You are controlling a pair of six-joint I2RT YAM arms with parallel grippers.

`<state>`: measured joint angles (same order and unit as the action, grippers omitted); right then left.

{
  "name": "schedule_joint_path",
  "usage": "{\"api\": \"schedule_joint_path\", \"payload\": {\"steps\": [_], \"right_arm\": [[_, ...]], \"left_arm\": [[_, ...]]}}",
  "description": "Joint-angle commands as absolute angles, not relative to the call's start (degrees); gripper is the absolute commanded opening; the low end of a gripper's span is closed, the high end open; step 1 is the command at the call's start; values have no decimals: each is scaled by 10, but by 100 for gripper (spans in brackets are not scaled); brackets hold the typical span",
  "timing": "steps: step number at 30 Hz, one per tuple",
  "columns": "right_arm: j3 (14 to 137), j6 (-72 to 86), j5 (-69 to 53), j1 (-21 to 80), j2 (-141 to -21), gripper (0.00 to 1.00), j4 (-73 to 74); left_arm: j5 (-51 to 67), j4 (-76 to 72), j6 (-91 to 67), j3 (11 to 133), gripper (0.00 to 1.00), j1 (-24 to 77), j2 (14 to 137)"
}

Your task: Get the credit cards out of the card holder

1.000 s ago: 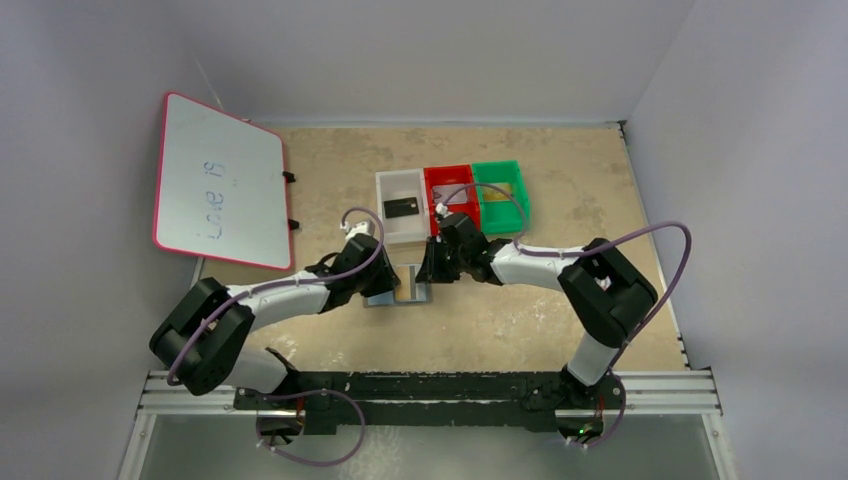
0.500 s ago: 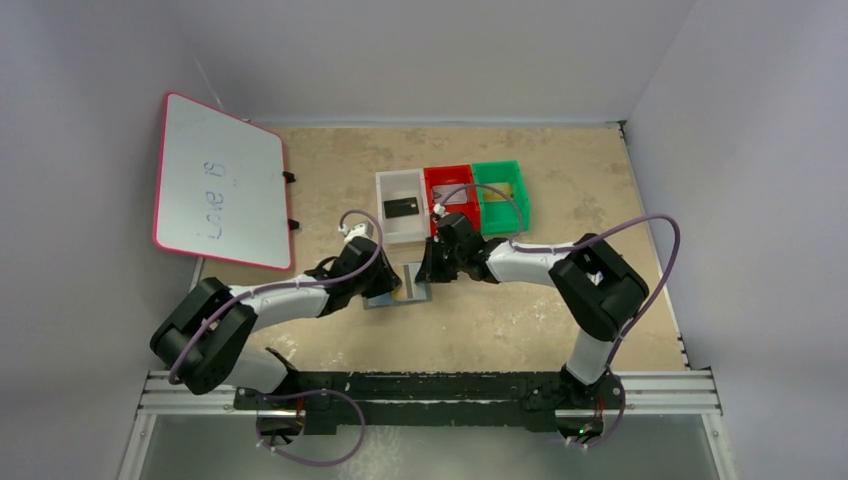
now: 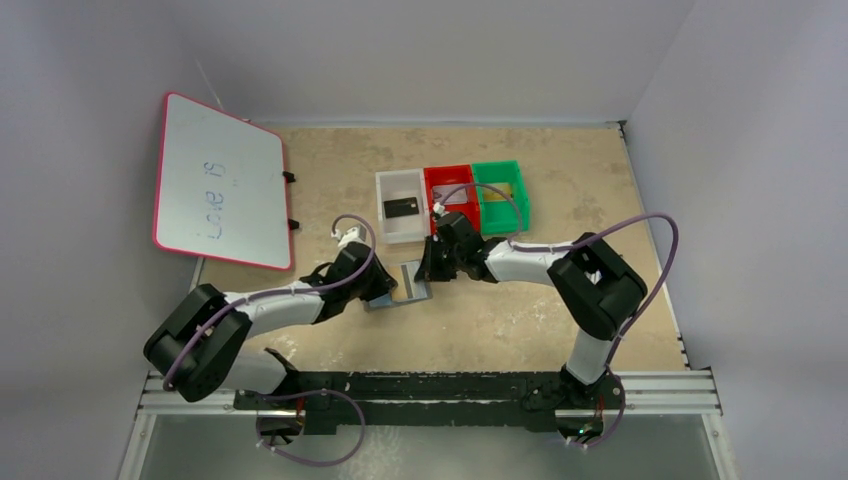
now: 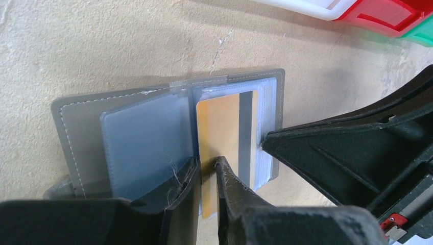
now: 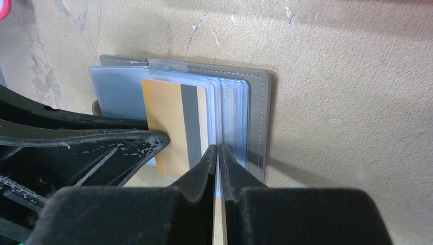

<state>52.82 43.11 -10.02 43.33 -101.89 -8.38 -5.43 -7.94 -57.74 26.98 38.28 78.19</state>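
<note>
Left gripper (image 4: 207, 171): clenched on the near edge of the gold card (image 4: 219, 122). One finger sits on each face of the card, which sticks out of its pocket toward this gripper. The grip looks meant for drawing the card straight back.

Right gripper (image 5: 218, 153): fingers pressed together on the near edge of the clear sleeves (image 5: 232, 117), just to the right of the gold card. I judge it is there to pin the case while the other arm pulls.

Card holder (image 4: 81, 122): lies open and flat on the table (image 3: 560, 180) directly ahead of both grippers and between them. Its grey cover is underneath and its shiny pockets face up, so the card edges can be reached.

Gold card markings: one dark stripe (image 4: 245, 127) runs along its length. No name, number or logo can be read.

Holder markings: light stitching round the cover, with no brand showing.

Black card (image 3: 400, 207): lies in the white tray (image 3: 385, 185), beyond both grippers, so it is already out of the case.

Red tray (image 3: 447, 172) and green tray (image 3: 497, 166): beyond the right gripper, in a row with the white one. They are probably drop places for cards. A cable crosses them, and each holds a card, pale in the red one and yellow in the green.

Whiteboard (image 3: 215, 180): far off beyond the left gripper and to its left. It carries a short handwritten line that is too small to read with confidence.
</note>
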Motion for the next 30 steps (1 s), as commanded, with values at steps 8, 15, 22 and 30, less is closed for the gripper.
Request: {"api": "schedule_joint_path", "payload": {"steps": [8, 15, 22, 30], "right_arm": [[545, 421, -44, 434, -980, 14, -38], [559, 418, -103, 434, -965, 15, -70], [576, 427, -148, 439, -1012, 14, -109], [560, 433, -120, 439, -1040, 13, -79]], "left_arm": [[-74, -32, -571, 272, 0, 384, 756], [-66, -35, -561, 272, 0, 384, 765], [-63, -40, -565, 272, 0, 384, 775], [-72, -1, -544, 284, 0, 383, 774]]}}
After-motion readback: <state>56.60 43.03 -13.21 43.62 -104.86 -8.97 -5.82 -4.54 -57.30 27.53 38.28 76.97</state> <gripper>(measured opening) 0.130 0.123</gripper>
